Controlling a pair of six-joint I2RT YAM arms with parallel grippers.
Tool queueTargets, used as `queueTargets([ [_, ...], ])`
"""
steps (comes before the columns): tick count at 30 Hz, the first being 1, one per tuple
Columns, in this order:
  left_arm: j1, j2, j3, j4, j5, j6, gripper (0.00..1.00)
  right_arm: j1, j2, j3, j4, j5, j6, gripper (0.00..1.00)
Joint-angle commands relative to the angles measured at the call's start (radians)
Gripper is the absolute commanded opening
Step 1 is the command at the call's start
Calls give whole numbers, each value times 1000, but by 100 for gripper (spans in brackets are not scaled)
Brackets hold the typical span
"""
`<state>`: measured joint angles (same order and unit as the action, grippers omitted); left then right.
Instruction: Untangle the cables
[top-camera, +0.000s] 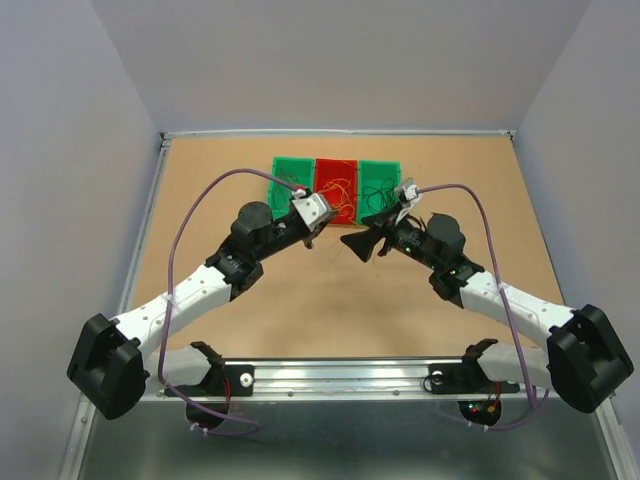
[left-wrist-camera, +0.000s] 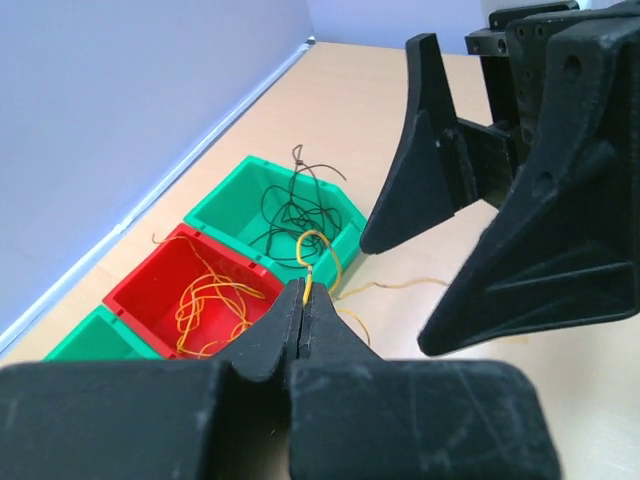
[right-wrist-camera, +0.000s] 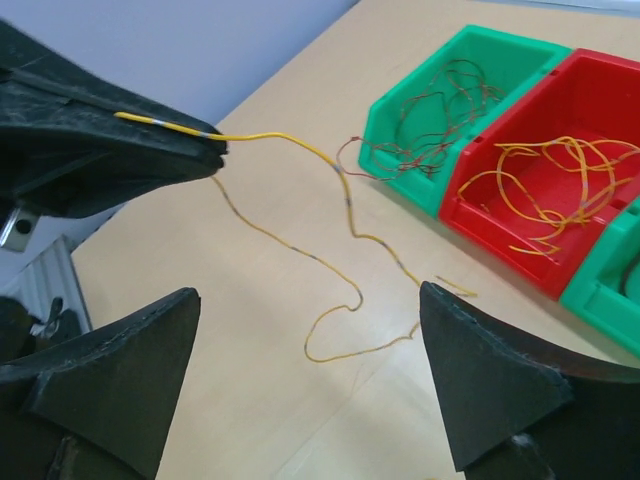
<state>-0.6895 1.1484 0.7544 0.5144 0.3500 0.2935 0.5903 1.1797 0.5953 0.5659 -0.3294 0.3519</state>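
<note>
While my left gripper (left-wrist-camera: 303, 290) is pinching an orange-yellow strand (right-wrist-camera: 290, 140) between fingers pressed fully together, my right gripper (right-wrist-camera: 307, 300) is hovering close by with its fingers spread wide and nothing between them. I am judging that I am in the middle of drawing one strand free. It is running out from my left fingertips, sagging down to the table (right-wrist-camera: 270, 420) and looping across the bare wood near the bins.

Most of the cables (right-wrist-camera: 545, 170) are already lying sorted by colour, as far as I can see. Yellow ones are sitting in the red bin (right-wrist-camera: 500, 245), brown-red ones in the green bin of brown-red wire (right-wrist-camera: 405, 185), and black ones in the green bin of black wire (left-wrist-camera: 222, 205). Midway along my strand a small grey band is showing.

So the next move, I am thinking, is calling for my right fingers to come down onto the trailing part just past that band and close on it, low and gently. Wire this fine is likely to slip out of wide pads. After that I am expecting to need a slow pull apart, watching whether anything is lifting along with it. Only then am I carrying the yellow strand over the red bin and letting go.
</note>
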Motion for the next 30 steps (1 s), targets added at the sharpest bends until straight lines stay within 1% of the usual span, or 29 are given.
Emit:
queueTargets([
  [1, 2, -26, 52, -11, 128, 12, 0, 2, -25, -29, 150, -128, -34, 97],
  [2, 4, -26, 57, -17, 170, 12, 0, 2, -17, -26, 150, -122, -37, 97],
  [7, 4, -3, 82, -69, 270, 7, 0, 22, 9, -14, 143, -105, -65, 100],
  [9, 2, 4, 97, -86, 311, 9, 0, 54, 23, -3, 124, -68, -102, 100],
  [11, 4, 13, 109, -100, 316, 4, 0, 80, 34, 14, 98, -54, -123, 100],
  [14, 4, 16, 121, -106, 294, -19, 0, 147, 57, 27, 83, 6, -175, 100],
  [15, 5, 16, 129, -111, 293, -31, 0, 181, 67, 29, 83, 44, -201, 100],
  [18, 7, 20, 151, -129, 305, -73, 0, 227, 86, 32, 92, 125, -235, 100],
  [22, 13, 31, 169, -137, 351, -120, 0, 243, 112, 12, 153, 145, -237, 100],
  [26, 25, 31, 171, -111, 360, -188, 0, 249, 133, -2, 199, 171, -226, 99],
  [28, 51, 28, 166, -77, 368, -249, 0, 250, 143, -9, 227, 187, -218, 89],
  [30, 76, 28, 152, -45, 397, -289, 0, 250, 155, -8, 236, 202, -214, 75],
])
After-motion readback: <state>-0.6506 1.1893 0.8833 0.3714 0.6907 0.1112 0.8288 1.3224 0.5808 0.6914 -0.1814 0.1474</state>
